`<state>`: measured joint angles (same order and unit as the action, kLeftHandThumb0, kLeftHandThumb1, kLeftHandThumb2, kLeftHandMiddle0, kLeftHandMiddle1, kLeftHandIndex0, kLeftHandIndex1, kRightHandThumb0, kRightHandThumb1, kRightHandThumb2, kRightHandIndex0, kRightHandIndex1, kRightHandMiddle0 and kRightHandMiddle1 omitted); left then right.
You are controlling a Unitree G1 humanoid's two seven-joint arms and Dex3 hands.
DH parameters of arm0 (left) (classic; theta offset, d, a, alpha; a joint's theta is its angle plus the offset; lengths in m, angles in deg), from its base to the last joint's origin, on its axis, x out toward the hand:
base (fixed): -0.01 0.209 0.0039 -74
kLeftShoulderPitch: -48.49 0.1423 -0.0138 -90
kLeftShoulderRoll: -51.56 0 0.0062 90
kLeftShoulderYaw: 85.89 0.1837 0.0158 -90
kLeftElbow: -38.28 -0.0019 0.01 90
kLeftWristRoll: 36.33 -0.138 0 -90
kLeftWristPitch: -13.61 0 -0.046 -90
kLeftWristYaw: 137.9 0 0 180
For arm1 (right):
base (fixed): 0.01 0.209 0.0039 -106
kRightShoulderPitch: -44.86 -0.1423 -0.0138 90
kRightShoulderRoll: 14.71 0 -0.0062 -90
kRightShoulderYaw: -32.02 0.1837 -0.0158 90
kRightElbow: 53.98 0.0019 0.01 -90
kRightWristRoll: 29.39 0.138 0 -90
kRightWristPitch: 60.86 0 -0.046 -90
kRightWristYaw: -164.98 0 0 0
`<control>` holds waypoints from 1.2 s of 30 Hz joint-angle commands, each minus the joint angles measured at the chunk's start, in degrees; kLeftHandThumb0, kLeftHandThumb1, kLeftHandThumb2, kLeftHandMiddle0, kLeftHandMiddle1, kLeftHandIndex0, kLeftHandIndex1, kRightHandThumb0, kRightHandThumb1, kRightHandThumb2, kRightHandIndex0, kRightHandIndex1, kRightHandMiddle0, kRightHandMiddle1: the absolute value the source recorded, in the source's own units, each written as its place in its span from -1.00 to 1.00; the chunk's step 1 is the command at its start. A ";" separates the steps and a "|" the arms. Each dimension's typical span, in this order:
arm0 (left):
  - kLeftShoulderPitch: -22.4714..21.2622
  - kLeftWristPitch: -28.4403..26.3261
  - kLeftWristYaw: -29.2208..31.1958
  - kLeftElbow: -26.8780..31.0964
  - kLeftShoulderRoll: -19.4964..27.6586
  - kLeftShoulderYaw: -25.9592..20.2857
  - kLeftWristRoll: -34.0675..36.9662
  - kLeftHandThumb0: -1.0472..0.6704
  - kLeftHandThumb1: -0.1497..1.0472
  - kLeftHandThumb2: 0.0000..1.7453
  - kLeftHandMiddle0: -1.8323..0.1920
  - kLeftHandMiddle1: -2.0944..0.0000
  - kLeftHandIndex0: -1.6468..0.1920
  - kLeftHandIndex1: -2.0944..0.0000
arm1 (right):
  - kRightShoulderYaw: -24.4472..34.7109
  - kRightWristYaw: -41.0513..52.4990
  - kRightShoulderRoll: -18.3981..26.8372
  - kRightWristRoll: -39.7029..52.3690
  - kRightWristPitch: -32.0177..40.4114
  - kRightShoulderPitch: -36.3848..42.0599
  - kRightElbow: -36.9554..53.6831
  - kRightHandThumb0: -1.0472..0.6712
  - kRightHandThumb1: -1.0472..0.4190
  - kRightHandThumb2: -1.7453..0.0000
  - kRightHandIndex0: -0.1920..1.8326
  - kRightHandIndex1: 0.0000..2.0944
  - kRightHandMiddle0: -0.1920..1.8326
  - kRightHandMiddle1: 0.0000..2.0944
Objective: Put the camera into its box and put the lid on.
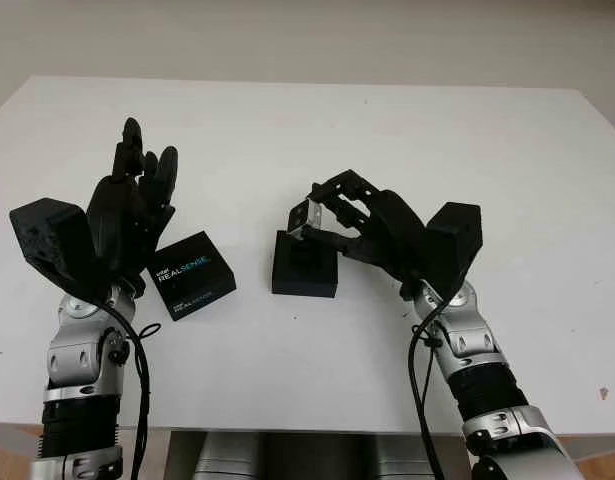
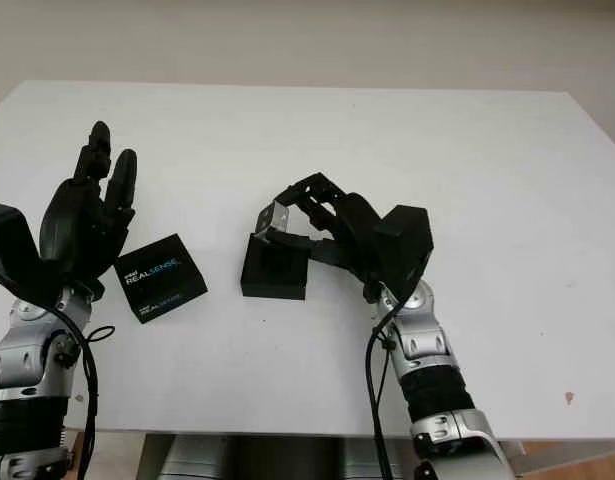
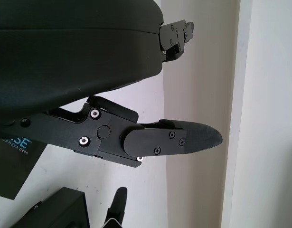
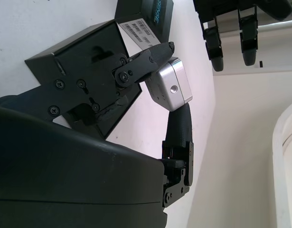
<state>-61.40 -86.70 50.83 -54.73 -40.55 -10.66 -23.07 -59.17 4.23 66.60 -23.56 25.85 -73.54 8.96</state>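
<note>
Right hand (image 1: 332, 220) pinched the small silver camera (image 1: 305, 215) by its ends, just above the open black box (image 1: 305, 265) at table centre. Camera looked light, rigid, smooth metal, likely slippery. Lid (image 1: 191, 274) lay left of the box. Left hand (image 1: 127, 205) open, raised over the lid's far-left side.

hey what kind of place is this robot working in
Probably a lab or test bench. A plain white table stands against a bare wall. On it lie a black box and its RealSense lid. The right hand holds the silver camera over the box; the left hand is open above the lid.
</note>
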 commanded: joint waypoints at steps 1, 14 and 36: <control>0.40 0.52 0.20 0.84 0.79 -0.44 0.07 -0.52 1.00 -0.55 1.00 0.99 1.00 1.00 | -0.01 0.15 -0.33 -0.22 0.10 0.26 -0.24 -0.26 -0.82 0.94 -0.61 -0.96 -0.54 0.74; 0.50 0.33 0.18 1.13 0.99 -0.53 0.54 -0.52 1.00 -0.55 1.00 0.99 1.00 1.00 | -0.95 0.30 -0.26 -2.18 -0.72 0.39 -2.44 -0.25 -0.82 0.94 -0.61 -0.96 -0.50 0.69; 0.79 0.08 -0.11 1.40 0.99 -0.65 0.75 -0.53 1.00 -0.58 1.00 1.00 1.00 1.00 | -2.09 0.43 0.00 -5.10 -2.94 0.97 -5.10 -0.30 -0.80 0.94 -0.59 -0.95 -0.49 0.69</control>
<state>-60.85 -86.68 50.76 -54.48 -39.97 -10.78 -22.67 -60.79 4.58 66.57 -28.40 23.58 -72.66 4.49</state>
